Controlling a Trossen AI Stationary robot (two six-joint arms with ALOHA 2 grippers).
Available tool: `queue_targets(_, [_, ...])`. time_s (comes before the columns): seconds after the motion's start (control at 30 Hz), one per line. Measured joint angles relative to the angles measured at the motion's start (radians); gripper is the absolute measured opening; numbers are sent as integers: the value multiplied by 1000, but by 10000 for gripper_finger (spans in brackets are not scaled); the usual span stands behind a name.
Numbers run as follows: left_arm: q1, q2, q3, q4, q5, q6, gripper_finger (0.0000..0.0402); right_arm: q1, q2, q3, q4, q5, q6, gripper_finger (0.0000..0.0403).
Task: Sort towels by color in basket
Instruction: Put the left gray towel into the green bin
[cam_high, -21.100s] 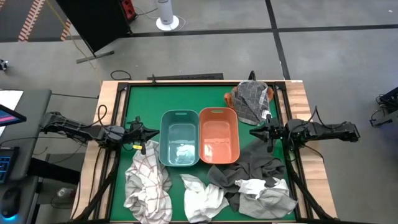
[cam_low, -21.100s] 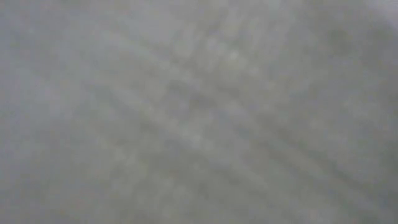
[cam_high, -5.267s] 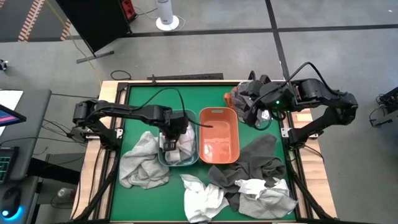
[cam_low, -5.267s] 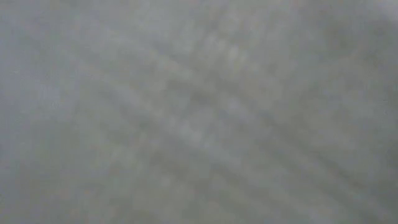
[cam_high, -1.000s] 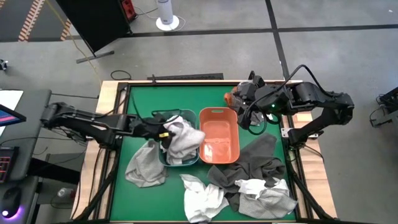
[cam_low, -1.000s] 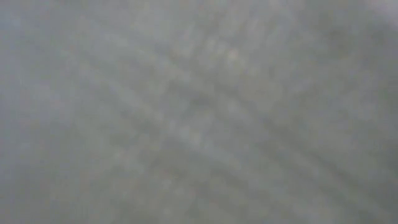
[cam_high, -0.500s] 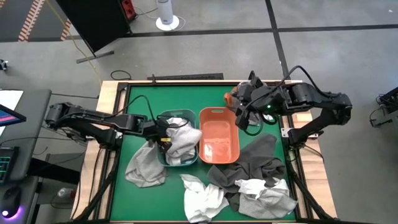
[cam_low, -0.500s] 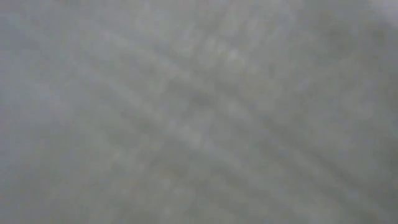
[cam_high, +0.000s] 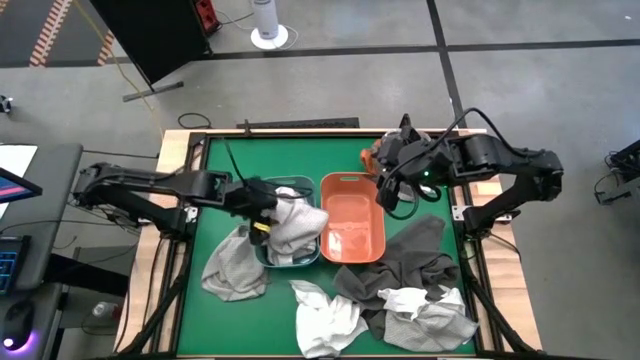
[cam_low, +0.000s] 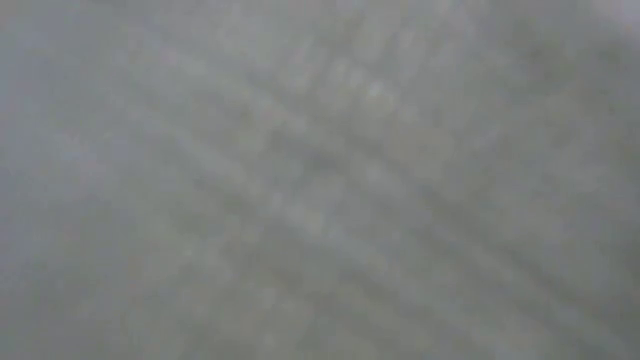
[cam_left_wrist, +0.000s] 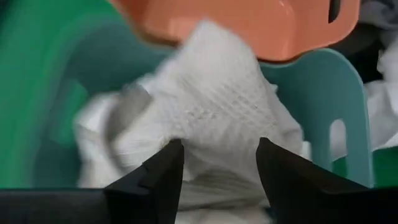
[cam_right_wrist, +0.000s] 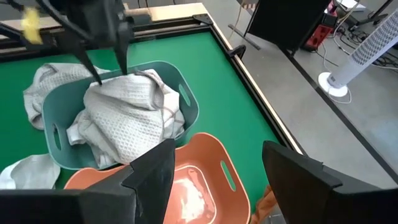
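Observation:
A white towel (cam_high: 295, 225) lies heaped in the teal basket (cam_high: 290, 264), spilling over the rim toward the orange basket (cam_high: 345, 181). My left gripper (cam_left_wrist: 217, 165) stands open right over the heap. My right gripper (cam_right_wrist: 217, 180) hangs open with nothing between its fingers above the orange basket's far end. A light grey towel (cam_high: 232, 268) lies on the table left of the teal basket. A white towel (cam_high: 325, 318), a dark grey one (cam_high: 410, 262) and a white-grey one (cam_high: 432, 310) lie near the front edge. A rust-orange towel (cam_high: 370, 157) peeks out behind my right arm. My left gripper's open fingertips (cam_right_wrist: 99, 82) point down at the top of the white towel heap (cam_right_wrist: 124, 118) in the teal basket; I cannot tell whether they touch it.
The orange basket is empty. Wooden rails (cam_high: 180, 150) frame the green table. A fan (cam_high: 268, 20) and a dark board stand on the floor beyond the far edge.
My left gripper has let go of the white towel, rolled its wrist and risen a little above the teal basket. The towel stays heaped in the basket.

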Motion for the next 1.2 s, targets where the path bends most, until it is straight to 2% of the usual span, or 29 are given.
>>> queue_targets(0.13, [1,23,112,-40,-80,174,193,0,3,0,-2,0,2,272])
queue_targets(0.23, [8,69,173,-57,-111,215,192,0,8,0,-2,0,8,272])
queue_targets(0.6, [16,359,207,56,73,188,192,0,8,1,-3,0,35,272])
queue_targets(0.9, [16,561,203,68,112,183,187,3,8,1,-5,0,46,272])
queue_targets(1.0, [16,574,203,67,113,183,153,3,8,1,-18,0,58,272])
queue_targets(1.13, [18,563,203,69,124,170,39,3,8,1,-28,0,61,272])
queue_targets(1.2, [25,547,203,63,150,150,15,3,8,1,-28,0,63,272])
